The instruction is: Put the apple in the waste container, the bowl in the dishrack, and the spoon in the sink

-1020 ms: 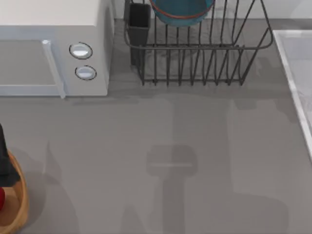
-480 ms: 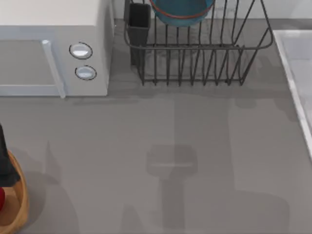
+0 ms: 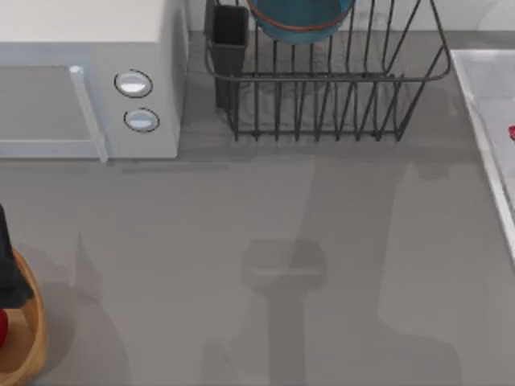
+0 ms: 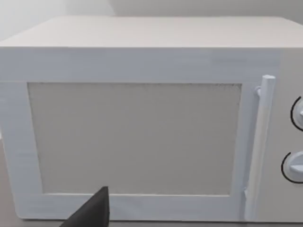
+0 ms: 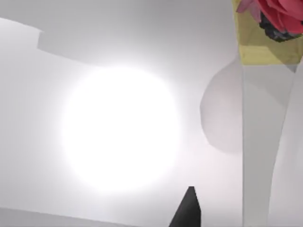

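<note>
Since 0.5 s ago, a small red thing has appeared over the sink. Bowl sits in the dishrack, right of the microwave. Whether either gripper is open or closed, I cannot tell.

Grey table, white microwave back left, dishrack behind centre, sink right, waste container front left

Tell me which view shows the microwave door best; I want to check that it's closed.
The left wrist view: it faces the microwave head-on, door flush and handle upright. The top view gives only its roof, knobs, handle and part of the door from above. The right wrist view looks elsewhere.
</note>
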### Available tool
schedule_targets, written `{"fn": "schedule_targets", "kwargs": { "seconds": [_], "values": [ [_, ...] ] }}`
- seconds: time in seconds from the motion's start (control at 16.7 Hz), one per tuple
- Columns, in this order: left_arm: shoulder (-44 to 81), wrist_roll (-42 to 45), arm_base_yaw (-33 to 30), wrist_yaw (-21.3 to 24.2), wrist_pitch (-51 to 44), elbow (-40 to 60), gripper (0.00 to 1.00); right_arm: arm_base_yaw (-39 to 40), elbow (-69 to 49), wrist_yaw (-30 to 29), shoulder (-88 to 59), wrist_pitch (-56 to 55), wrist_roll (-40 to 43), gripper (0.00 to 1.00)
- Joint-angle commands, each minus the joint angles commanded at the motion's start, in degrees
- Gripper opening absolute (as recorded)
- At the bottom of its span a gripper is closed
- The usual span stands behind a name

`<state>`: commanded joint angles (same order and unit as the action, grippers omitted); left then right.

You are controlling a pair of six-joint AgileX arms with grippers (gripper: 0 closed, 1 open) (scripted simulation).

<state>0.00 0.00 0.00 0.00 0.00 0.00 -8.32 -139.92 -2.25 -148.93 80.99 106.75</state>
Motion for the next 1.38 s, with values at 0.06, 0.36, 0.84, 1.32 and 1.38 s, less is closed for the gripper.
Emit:
{"fn": "schedule_targets", "kwargs": {
  "seconds": [0.06, 0.36, 0.84, 1.32, 1.38],
  "values": [
    [0.0, 0.0, 0.0, 0.0, 0.0, 0.0, 1.00, 0.0, 1.4, 0.0, 0.5, -1.3, 0.0, 0.00],
    [0.0, 0.0, 0.0, 0.0, 0.0, 0.0, 1.00, -0.1, 2.5, -0.1, 0.9, -2.3, 0.0, 0.00],
    [0.0, 0.0, 0.0, 0.0, 0.0, 0.0, 1.00, -0.1, 2.5, -0.1, 0.9, -2.3, 0.0, 0.60],
    [0.0, 0.0, 0.0, 0.0, 0.0, 0.0, 1.00, -0.1, 2.5, -0.1, 0.9, -2.3, 0.0, 1.00],
    [0.0, 0.0, 0.0, 0.0, 0.0, 0.0, 1.00, -0.1, 2.5, -0.1, 0.9, -2.3, 0.0, 1.00]
  ]
}}
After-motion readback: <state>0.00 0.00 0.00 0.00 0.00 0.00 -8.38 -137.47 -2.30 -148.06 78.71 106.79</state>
